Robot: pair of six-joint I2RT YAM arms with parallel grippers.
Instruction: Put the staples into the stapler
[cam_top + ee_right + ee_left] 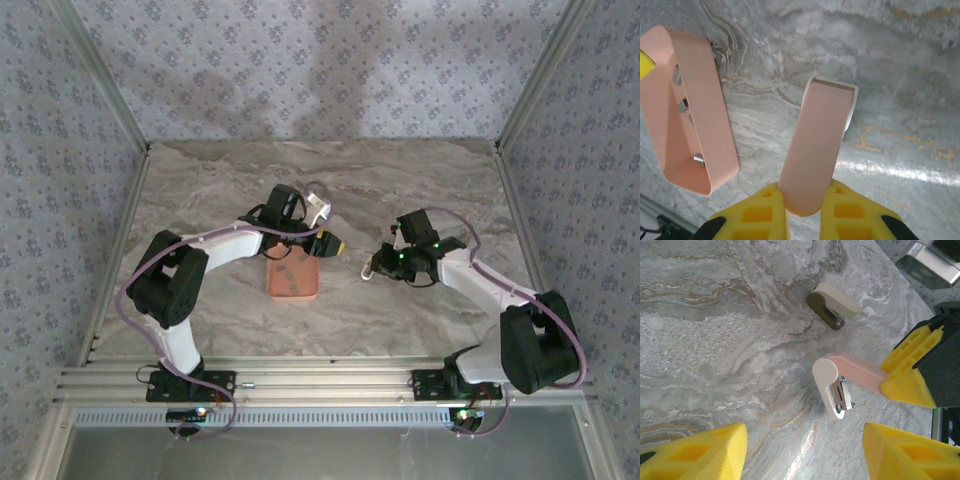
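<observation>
Right gripper [805,201] clamping pink stapler [820,140]; left gripper [805,452] agape, tan stapler [832,305] beyond; staples [682,105] in tray [715,117]

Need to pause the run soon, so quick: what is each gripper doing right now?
Left gripper: open, holding nothing.
Right gripper: closed on the pink stapler.

Soft, even light leaves the top view hazy and low in detail. A bright glare streak crosses the surface [900,172] in the right wrist view. The near fingers [695,455] of the left gripper [805,452] look slightly blurred.
</observation>
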